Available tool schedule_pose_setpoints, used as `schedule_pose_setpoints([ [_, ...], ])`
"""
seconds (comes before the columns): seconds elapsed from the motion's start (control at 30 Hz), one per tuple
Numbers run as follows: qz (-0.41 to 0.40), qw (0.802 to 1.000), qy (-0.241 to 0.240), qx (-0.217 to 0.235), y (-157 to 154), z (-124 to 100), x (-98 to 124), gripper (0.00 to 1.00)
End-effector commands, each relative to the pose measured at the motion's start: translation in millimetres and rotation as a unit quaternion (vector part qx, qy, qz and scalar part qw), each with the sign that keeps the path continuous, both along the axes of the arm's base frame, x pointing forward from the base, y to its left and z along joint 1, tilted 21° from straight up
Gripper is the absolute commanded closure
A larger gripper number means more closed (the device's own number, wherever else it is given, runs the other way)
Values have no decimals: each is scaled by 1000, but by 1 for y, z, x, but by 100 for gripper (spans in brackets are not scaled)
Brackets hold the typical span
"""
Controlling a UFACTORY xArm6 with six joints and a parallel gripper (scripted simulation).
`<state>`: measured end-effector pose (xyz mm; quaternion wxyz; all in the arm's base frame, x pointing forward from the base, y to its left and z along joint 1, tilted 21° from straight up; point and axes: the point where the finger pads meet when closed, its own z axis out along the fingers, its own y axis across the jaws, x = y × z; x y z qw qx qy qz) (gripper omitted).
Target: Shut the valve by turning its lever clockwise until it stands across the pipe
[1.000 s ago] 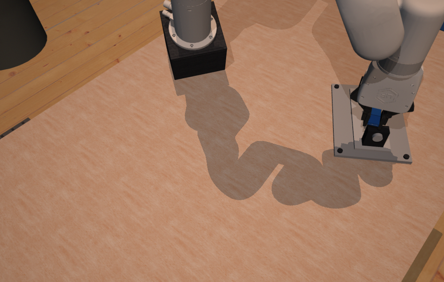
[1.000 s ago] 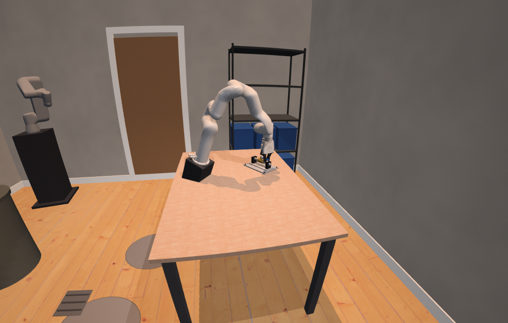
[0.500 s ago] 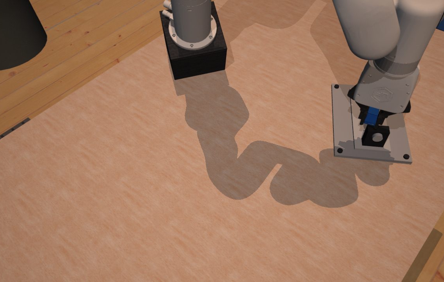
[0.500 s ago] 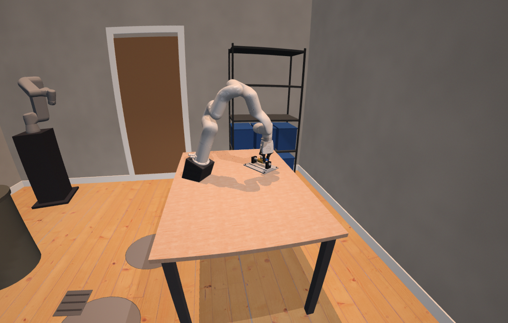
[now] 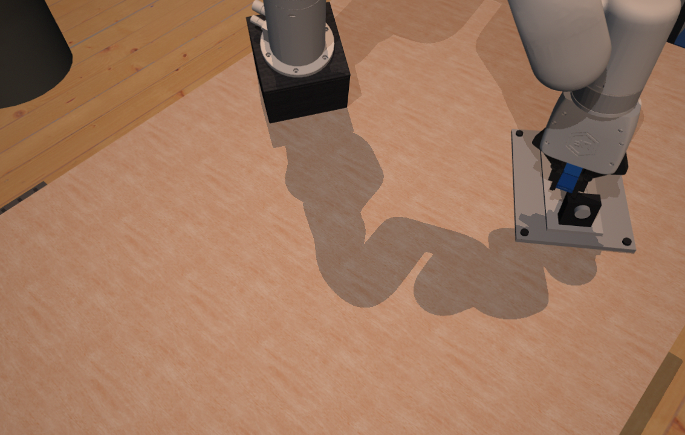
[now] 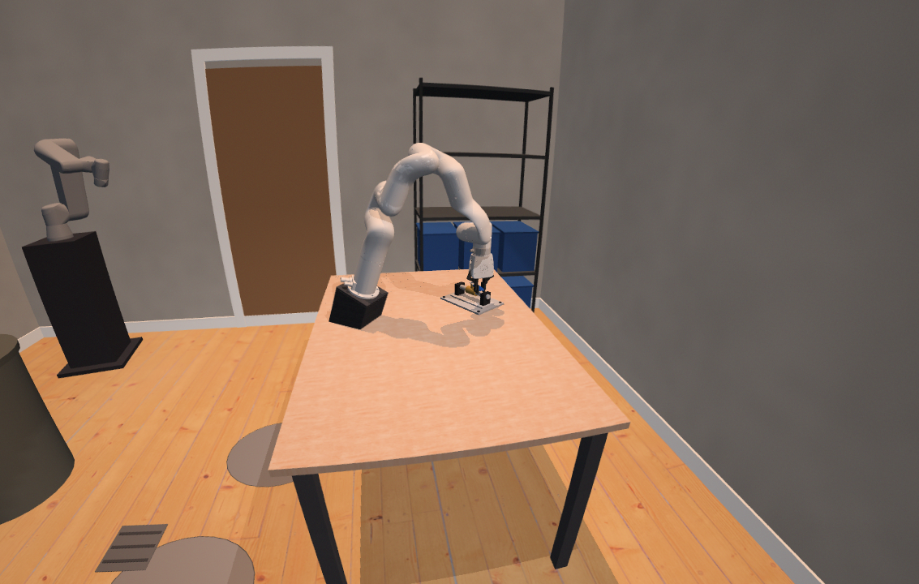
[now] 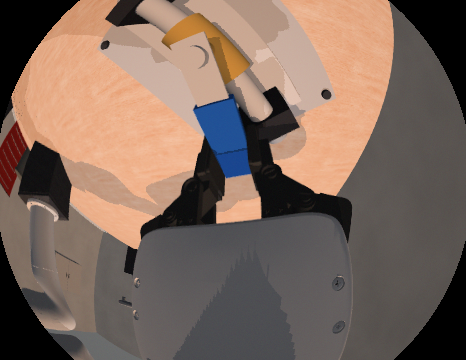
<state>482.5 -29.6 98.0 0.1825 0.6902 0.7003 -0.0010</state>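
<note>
Desk (image 6: 404,392) carries the arm (image 6: 404,178) on a black block (image 6: 355,307) at its far left and a grey plate (image 5: 526,183) at the far right. On the plate: pipe (image 7: 160,8) in black clamps (image 5: 577,211), brass valve (image 7: 193,30). The lever (image 7: 223,127), pale strip with blue tip, runs from the stem at a small angle to the pipe. The jaws grip the lever's blue end, one black finger (image 7: 209,174) on each side.

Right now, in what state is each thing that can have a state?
Gripper: shut on the lever's blue end.
Lever: level, at a small angle to the pipe, not yet across it.
Pipe: lying in black blocks on the plate.
Plate: flat on the table.
</note>
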Motion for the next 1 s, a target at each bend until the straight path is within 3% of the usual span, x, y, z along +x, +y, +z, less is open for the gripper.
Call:
schedule_pose_setpoints([
  [0.0,-11,1000,-4,3,0,1,-1,100],
  [0.97,-84,996,-24,23,1,-2,-12,100],
])
